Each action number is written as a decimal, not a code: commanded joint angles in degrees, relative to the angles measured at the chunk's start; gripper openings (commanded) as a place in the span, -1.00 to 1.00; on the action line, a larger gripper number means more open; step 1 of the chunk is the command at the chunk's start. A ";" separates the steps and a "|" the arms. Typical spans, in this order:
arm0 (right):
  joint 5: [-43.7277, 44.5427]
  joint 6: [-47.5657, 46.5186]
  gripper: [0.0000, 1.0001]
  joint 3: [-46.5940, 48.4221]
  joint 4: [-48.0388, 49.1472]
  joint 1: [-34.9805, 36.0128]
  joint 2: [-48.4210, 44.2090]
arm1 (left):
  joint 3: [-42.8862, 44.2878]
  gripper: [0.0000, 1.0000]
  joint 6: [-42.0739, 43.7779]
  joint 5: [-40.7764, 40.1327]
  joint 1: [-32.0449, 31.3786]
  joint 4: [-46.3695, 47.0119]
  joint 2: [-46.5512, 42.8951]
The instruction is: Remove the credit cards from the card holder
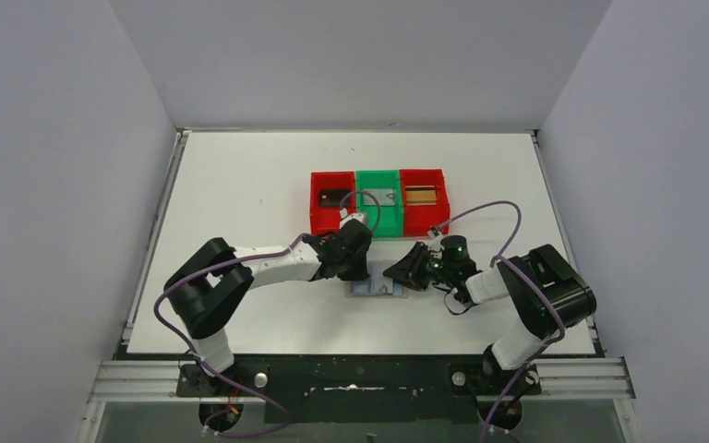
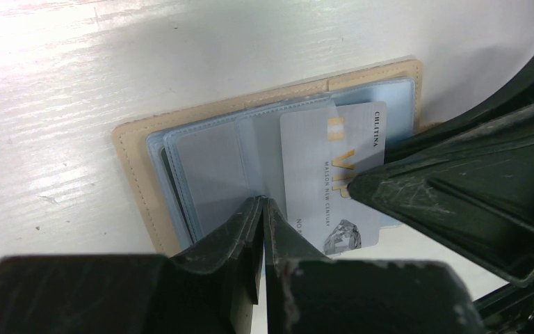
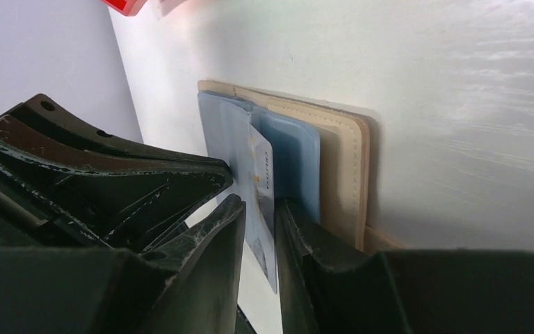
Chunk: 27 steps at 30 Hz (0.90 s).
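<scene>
We find the left gripper point(image 2: 263, 203) fully closed, its tips on the clear sleeves point(image 2: 208, 160) of the flat beige-tan card holder point(image 2: 133, 174), which lies open on the white table point(image 1: 240, 185). A silver-grey VIP card point(image 2: 334, 167) protrudes from it, between the slightly parted fingers of the right gripper point(image 3: 259, 203).

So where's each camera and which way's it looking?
Top external: high behind the arms, looking down on the white table; both arms show.
Left wrist: on the left arm, facing the beige-tan card holder; shut left gripper shows.
Right wrist: on the right arm, facing it too; right gripper straddles a silver-grey card.
Wrist views share card holder and card.
</scene>
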 commanded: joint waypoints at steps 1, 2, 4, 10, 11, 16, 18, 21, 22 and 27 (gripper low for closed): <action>0.66 2.66 -0.51 0.94 7.00 1.60 1.77 | -1.22 -0.90 2.54 -3.12 0.10 -6.27 3.04; 0.78 2.86 -0.53 0.68 7.43 1.58 2.05 | -1.22 -0.90 2.50 -3.08 0.15 -6.26 2.95; 1.02 3.30 -0.61 -0.10 8.44 1.53 2.16 | -1.23 -0.90 2.34 -3.17 0.16 -6.33 2.82; 1.01 3.23 -0.61 -0.61 7.93 1.21 0.72 | -1.06 -0.90 2.47 -3.18 0.11 -6.38 3.11; 0.98 3.16 -0.60 -0.61 7.61 1.07 0.54 | -1.00 -0.90 2.47 -3.16 0.15 -6.40 3.18; 0.72 2.73 -0.72 -0.80 6.31 0.61 -0.18 | -0.98 -0.91 2.45 -3.28 0.09 -6.51 3.16; 0.71 2.71 -0.73 -1.16 6.11 0.46 -0.65 | -0.87 -0.91 2.49 -3.30 0.11 -6.64 3.15; 0.79 2.42 -0.79 -1.48 5.60 0.16 -1.39 | -0.80 -0.91 2.45 -3.43 0.11 -6.64 3.18; 0.86 2.28 -0.77 -1.49 5.18 0.12 -1.69 | -0.74 -0.91 2.49 -3.35 0.09 -6.57 3.25; 1.15 1.67 -0.74 -1.32 3.79 -0.03 -2.41 | -0.68 -0.90 2.57 -3.26 0.13 -6.52 3.30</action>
